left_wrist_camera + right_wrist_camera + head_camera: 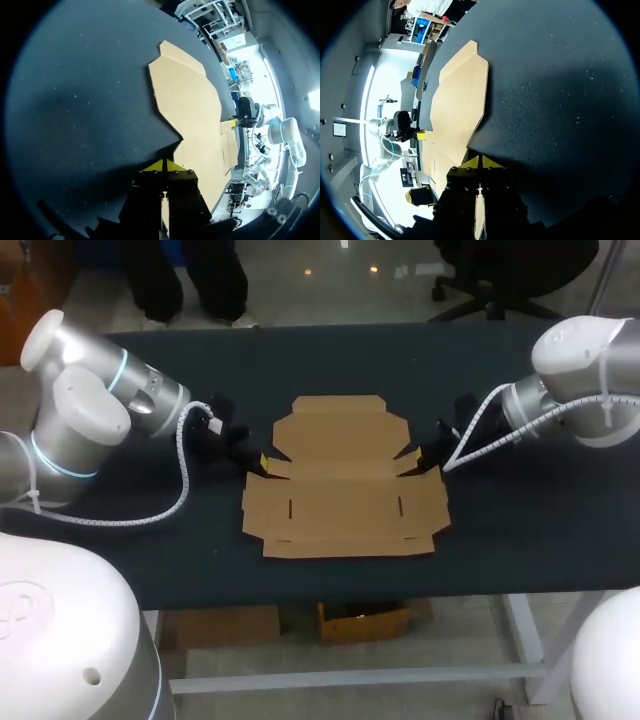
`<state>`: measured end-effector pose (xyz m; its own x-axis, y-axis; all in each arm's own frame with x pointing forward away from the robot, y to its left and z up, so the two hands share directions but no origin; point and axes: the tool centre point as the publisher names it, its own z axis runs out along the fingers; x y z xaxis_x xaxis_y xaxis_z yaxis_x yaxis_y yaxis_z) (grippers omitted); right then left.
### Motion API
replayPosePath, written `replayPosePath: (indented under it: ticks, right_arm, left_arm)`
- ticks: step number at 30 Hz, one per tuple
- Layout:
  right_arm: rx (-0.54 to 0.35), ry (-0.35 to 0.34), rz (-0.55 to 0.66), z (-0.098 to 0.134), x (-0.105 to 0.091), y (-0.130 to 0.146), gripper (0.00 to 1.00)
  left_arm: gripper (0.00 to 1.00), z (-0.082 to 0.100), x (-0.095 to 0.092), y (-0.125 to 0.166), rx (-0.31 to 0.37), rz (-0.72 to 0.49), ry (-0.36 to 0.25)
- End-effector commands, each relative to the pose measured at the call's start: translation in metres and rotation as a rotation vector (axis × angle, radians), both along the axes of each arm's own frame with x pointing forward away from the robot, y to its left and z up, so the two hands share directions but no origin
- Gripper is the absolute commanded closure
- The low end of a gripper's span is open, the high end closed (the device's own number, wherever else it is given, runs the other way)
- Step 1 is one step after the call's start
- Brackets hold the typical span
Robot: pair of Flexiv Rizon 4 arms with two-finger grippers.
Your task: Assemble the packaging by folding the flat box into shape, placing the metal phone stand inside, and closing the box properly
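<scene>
The left gripper has its yellow tips pressed together, with nothing between them. It rests against the left side flap of the flat box at the notch there. The right gripper is shut the same way against the right side flap (a mirror of the left). The box lies unfolded between the two grippers, mid-way across the dark table. It is plain brown, with two short slits in its broad near panel.
</scene>
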<state>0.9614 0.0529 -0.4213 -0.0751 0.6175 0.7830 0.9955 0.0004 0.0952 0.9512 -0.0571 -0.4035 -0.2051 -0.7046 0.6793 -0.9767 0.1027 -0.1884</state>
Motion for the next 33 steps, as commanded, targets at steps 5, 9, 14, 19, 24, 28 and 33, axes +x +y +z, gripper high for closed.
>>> replayPosePath:
  ticks: [5, 9, 14, 19, 24, 28, 33]
  right_arm:
    - [-0.002, 0.000, 0.004, 0.002, 0.000, 0.001, 1.00]
    - [-0.006, 0.003, 0.003, 0.002, 0.000, 0.002, 1.00]
    - [-0.011, 0.003, 0.005, 0.004, 0.001, 0.004, 1.00]
    - [-0.022, 0.001, 0.007, 0.007, 0.002, 0.005, 1.00]
    - [-0.026, 0.003, 0.009, 0.006, 0.003, 0.007, 1.00]
    - [-0.027, 0.008, 0.010, 0.005, 0.004, 0.007, 1.00]
    - [-0.032, 0.008, 0.011, 0.006, 0.004, 0.008, 1.00]
  left_arm:
    - [1.00, 0.002, -0.001, -0.002, -0.004, -0.001, -0.002]
    - [1.00, -0.005, 0.001, -0.003, -0.003, -0.001, 0.004]
    - [1.00, -0.004, 0.001, -0.003, -0.009, 0.004, 0.005]
    - [1.00, 0.007, -0.001, -0.005, -0.001, 0.005, -0.022]
    - [1.00, 0.006, -0.001, -0.008, 0.016, 0.004, -0.025]
    - [1.00, -0.001, 0.003, -0.010, 0.023, 0.007, -0.001]
    - [1.00, 0.010, -0.001, -0.012, 0.016, -0.011, -0.035]
